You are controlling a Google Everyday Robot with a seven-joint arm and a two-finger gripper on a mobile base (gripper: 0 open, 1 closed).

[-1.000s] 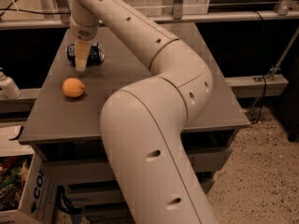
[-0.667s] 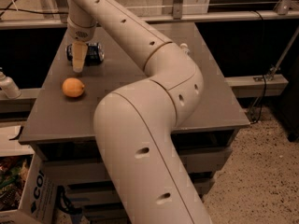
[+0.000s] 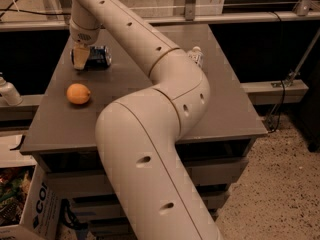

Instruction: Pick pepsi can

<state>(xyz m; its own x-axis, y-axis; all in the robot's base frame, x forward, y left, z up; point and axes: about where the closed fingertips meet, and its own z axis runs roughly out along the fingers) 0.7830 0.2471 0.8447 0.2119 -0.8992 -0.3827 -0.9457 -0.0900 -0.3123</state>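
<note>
The pepsi can (image 3: 98,56), dark blue with silver ends, lies on its side at the far left of the grey table (image 3: 225,109). My gripper (image 3: 81,58) hangs down from the long white arm (image 3: 165,69) at the can's left end, touching or just in front of it and hiding that end. I cannot tell whether it holds the can. A clear plastic bottle with a white label (image 3: 196,56) lies on the table behind the arm's elbow, mostly hidden.
An orange fruit (image 3: 78,93) sits on the table in front of the can. A white bottle (image 3: 7,91) stands on a ledge off the table's left edge. A cardboard box (image 3: 30,214) is on the floor at lower left. A rail runs behind the table.
My gripper has shifted slightly left along the can, and the arm's elbow has swung left with it. The can and the orange have not moved.
</note>
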